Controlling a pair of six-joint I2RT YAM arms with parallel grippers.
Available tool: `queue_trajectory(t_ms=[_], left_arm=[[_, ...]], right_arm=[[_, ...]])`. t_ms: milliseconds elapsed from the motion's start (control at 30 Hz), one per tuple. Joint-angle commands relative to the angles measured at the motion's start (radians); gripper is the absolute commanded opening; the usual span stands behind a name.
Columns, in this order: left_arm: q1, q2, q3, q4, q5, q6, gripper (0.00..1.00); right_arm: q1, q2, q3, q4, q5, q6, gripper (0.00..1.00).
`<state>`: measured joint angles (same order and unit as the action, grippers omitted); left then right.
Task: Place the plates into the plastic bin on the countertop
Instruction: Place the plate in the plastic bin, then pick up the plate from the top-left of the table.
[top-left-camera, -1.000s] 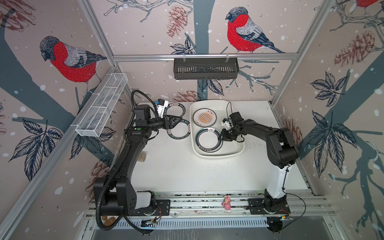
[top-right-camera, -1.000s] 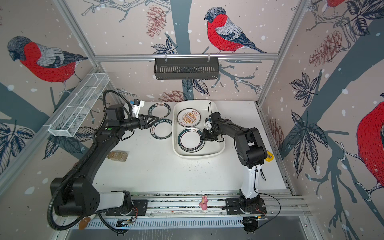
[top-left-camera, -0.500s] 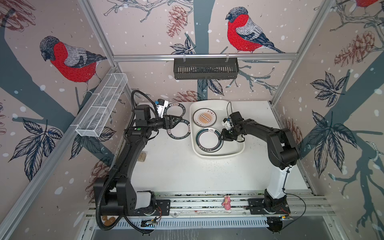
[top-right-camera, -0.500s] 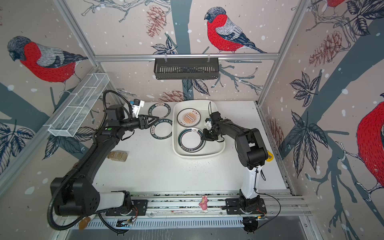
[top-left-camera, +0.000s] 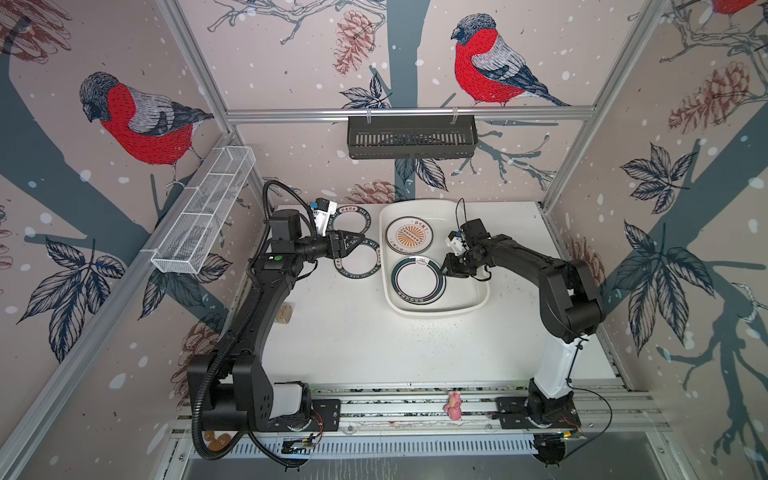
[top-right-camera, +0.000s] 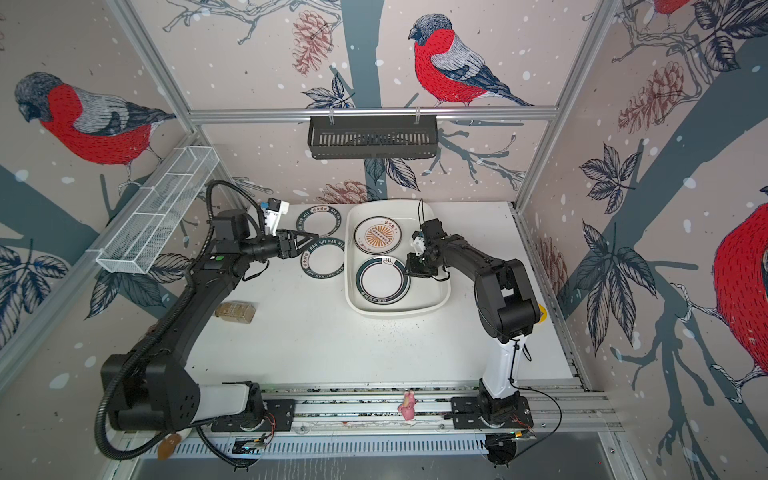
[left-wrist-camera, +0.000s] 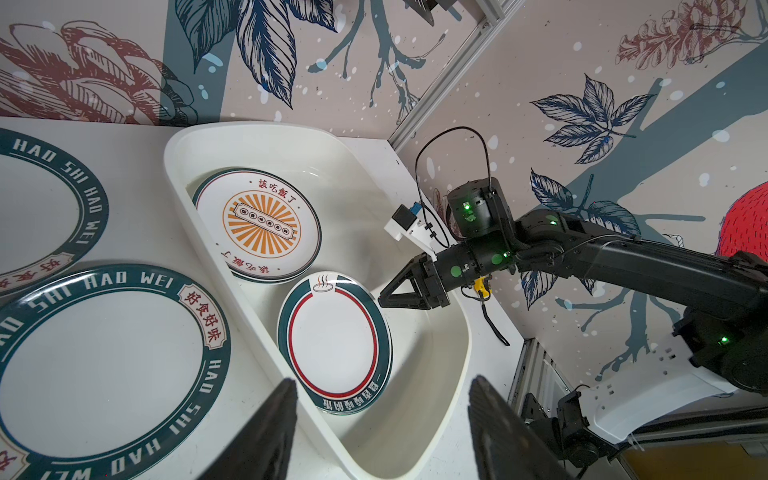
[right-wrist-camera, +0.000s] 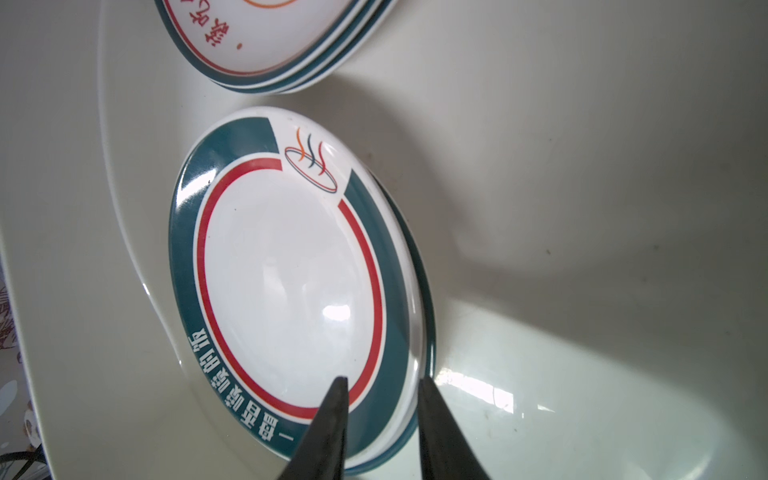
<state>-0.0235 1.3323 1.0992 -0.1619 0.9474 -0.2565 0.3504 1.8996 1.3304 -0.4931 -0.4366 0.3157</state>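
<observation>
The white plastic bin (top-left-camera: 478, 299) stands at the back of the countertop (top-left-camera: 374, 340). In it lie a sunburst plate (top-left-camera: 409, 235) topping a stack and a green-rimmed plate with a red ring (top-left-camera: 418, 279) (right-wrist-camera: 291, 270) resting on another plate. My right gripper (top-left-camera: 445, 270) (right-wrist-camera: 382, 380) is low inside the bin, open a little, one finger over this plate's rim and one outside it. Two green-rimmed plates (top-left-camera: 351, 216) (top-left-camera: 359, 259) lie on the countertop left of the bin. My left gripper (top-left-camera: 353, 247) (left-wrist-camera: 383, 380) hovers open and empty between them.
A black slatted shelf (top-left-camera: 411, 137) hangs on the back wall and a white wire basket (top-left-camera: 203, 224) on the left wall. A small brown jar (top-right-camera: 235, 311) lies on the countertop under the left arm. A pink figure (top-left-camera: 453, 407) sits on the front rail.
The right gripper's fingers have parted slightly around the plate's rim. The right gripper has risen slightly; the left arm has stayed still.
</observation>
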Motion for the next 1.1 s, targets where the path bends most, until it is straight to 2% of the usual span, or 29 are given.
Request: queue_trajectory(t_ms=[0, 200, 433, 767, 1067], left_arm=[[0.001, -0.001, -0.01, 0.038, -0.02, -0.005, 0.69], [0.009, -0.003, -0.069, 0.032, -0.218, -0.032, 0.69], [0.065, 0.033, -0.163, 0.101, -0.295, -0.156, 0.69], [0.108, 0.113, -0.235, 0.168, -0.307, -0.253, 0.66], [0.194, 0.229, -0.253, 0.186, -0.293, -0.236, 0.62]], right_arm=[[-0.003, -0.036, 0.0, 0.02, 0.02, 0.027, 0.32], [-0.005, -0.134, -0.059, 0.133, 0.03, 0.082, 0.32], [-0.012, -0.255, -0.175, 0.262, 0.043, 0.132, 0.33], [-0.027, -0.427, -0.329, 0.365, 0.049, 0.19, 0.32], [-0.027, -0.514, -0.415, 0.439, 0.043, 0.222, 0.33]])
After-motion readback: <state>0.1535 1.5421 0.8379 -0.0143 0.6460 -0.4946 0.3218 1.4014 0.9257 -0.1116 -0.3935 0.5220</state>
